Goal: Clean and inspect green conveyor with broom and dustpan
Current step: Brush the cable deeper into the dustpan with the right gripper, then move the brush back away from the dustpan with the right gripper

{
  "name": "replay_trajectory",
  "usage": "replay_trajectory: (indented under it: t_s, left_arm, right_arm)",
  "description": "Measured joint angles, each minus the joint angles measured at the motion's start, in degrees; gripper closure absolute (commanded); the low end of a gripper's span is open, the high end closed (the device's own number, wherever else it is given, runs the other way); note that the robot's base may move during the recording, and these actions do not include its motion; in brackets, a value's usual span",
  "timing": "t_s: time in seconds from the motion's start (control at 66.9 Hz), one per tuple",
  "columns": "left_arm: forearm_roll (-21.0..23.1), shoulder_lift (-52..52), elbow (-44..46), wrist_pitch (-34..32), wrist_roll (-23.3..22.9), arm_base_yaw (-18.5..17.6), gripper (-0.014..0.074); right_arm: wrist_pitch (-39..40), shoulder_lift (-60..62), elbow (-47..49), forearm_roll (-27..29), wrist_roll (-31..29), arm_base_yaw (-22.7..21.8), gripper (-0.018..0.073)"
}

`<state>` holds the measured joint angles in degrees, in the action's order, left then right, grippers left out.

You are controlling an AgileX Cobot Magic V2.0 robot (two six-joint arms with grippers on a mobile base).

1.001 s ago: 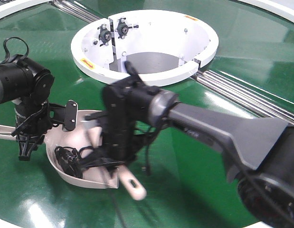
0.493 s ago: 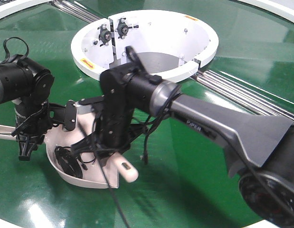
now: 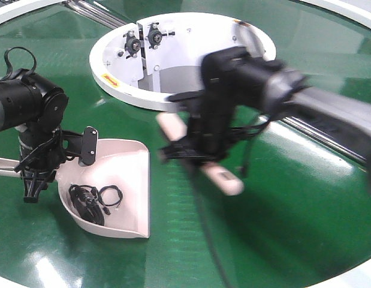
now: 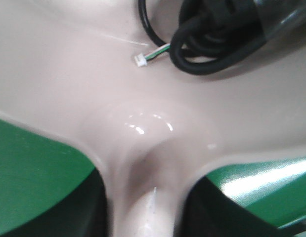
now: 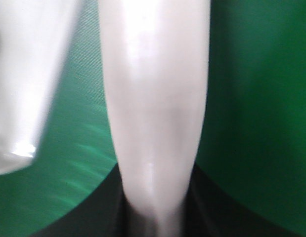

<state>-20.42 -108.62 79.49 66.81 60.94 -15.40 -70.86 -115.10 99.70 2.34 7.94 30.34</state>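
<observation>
You have, at the near left: one black cable, coiled in loose loops; one small white connector on thin green-and-white leads, lying just beside that coil.

Bright, soft light.
Pale glare patches streak the glossy green conveyor, which fills the front view.

Blurred — the right tool and broom, bristles indiscernible; dustpan handle runs off the left edge.

No legible text, hub stickers unreadable
</observation>
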Motion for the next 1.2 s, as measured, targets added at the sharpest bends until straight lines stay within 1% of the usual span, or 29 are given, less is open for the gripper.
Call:
replay_trajectory:
  t_s: [0.149, 0.254, 0.403, 0.463, 0.628, 0.762, 0.926, 1.195]
  left_arm:
    - [0.00, 0.00, 0.00, 0.00, 0.00, 0.00, 0.0603]
    - [0.00, 0.00, 0.00, 0.00, 0.00, 0.00, 0.0603]
    - [0.00, 0.00, 0.00, 0.00, 0.00, 0.00, 0.0603]
    - [0.00, 0.00, 0.00, 0.00, 0.00, 0.00, 0.0603]
    - [0.00, 0.00, 0.00, 0.00, 0.00, 0.00, 0.0603]
    - [0.00, 0.00, 0.00, 0.00, 0.00, 0.00, 0.0603]
    - [0.00, 0.00, 0.00, 0.00, 0.00, 0.00, 0.0603]
    - [0.00, 0.00, 0.00, 0.00, 0.00, 0.00, 0.0603]
  right_arm:
    - [0.47, 5.84, -8.45, -0.19, -2.06, -6.58, 0.0561]
    - [3.29, 9.95, -14.10, -0.19, -2.98, -11.26, 0.0561]
    - [7.32, 14.30, -22.03, -0.19, -4.76, -16.35, 0.0561]
    - [8.27, 14.99, -24.24, -0.19, -5.43, -17.37, 0.0561]
    - [10.49, 15.52, -27.96, 0.04, -7.09, -17.94, 0.0561]
    - [12.60, 15.63, -28.26, 1.44, -7.59, -17.94, 0.0561]
    - [14.55, 15.63, -28.26, 1.82, -7.94, -17.94, 0.0561]
    - [14.89, 15.63, -28.26, 2.21, -7.94, -17.94, 0.0561]
